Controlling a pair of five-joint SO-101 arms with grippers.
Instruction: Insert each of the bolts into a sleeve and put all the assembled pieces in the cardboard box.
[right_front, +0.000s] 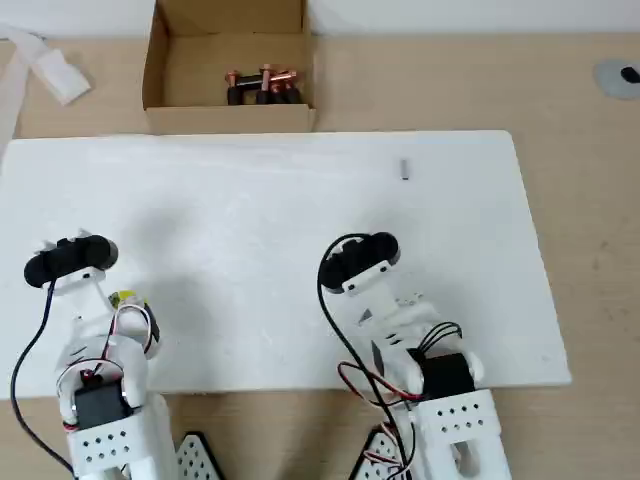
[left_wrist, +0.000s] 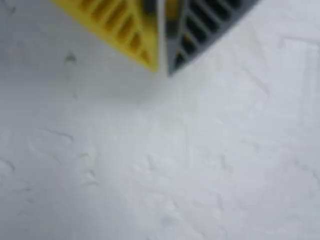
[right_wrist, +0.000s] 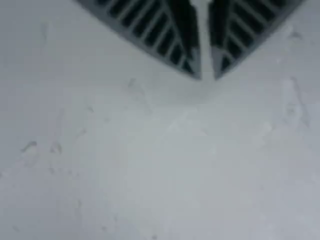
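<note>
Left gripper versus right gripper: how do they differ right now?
The left gripper has one yellow finger and one dark grey; the right gripper has both fingers dark grey. In the high view the left arm sits at the left edge of the white board, and the right arm sits nearer its middle. Both grippers are shut, hold nothing, and point down at the board.

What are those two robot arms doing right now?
Neither arm is handling anything. The left gripper and the right gripper are both shut and empty over the white board. Several copper bolts in black sleeves lie in the cardboard box. One small grey piece lies alone on the board.
</note>
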